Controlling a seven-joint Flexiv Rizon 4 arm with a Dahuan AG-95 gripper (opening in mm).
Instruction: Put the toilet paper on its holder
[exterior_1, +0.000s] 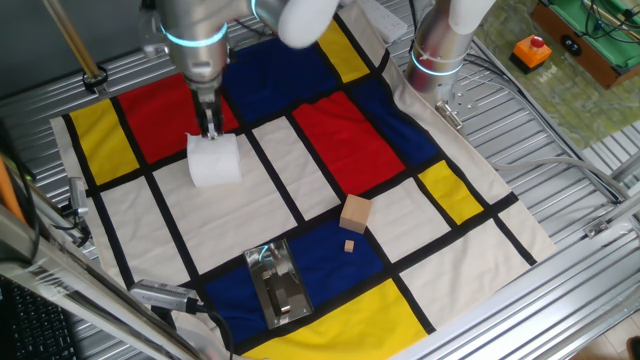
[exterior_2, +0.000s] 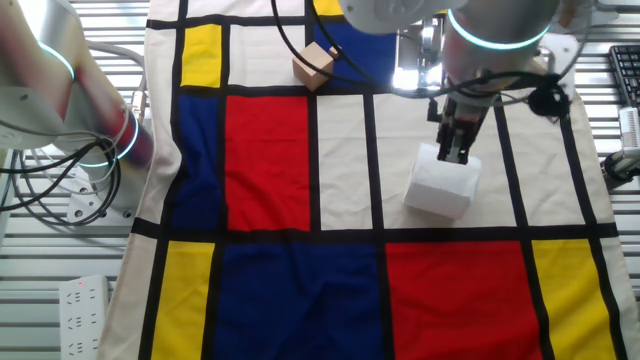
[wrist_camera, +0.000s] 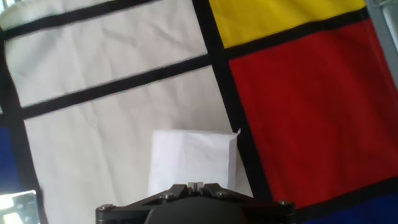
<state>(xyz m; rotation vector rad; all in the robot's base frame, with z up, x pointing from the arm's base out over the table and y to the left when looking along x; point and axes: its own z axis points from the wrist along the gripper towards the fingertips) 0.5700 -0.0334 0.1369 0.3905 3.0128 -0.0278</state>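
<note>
Nearest in the one fixed view, one chrome holder (exterior_1: 275, 284) is seen lying flat on a blue panel of the checked cloth (exterior_1: 330, 140) that covers the counter (exterior_1: 560, 200). Just beyond it, one small wooden peg (exterior_1: 349, 246) is found, and next to that, one tan wooden cube (exterior_1: 355, 213) at the edge of a white panel. Further back, one toilet paper roll (exterior_1: 214, 160) is seen on a white panel, well apart from the holder. The fingers (exterior_1: 211, 128) are shut together above the roll, not on it. The arm (exterior_1: 195, 40) is held nearly vertical above the roll, wrist pointed straight down. One second arm base (exterior_1: 440, 45) is seen at the far corner.
</note>
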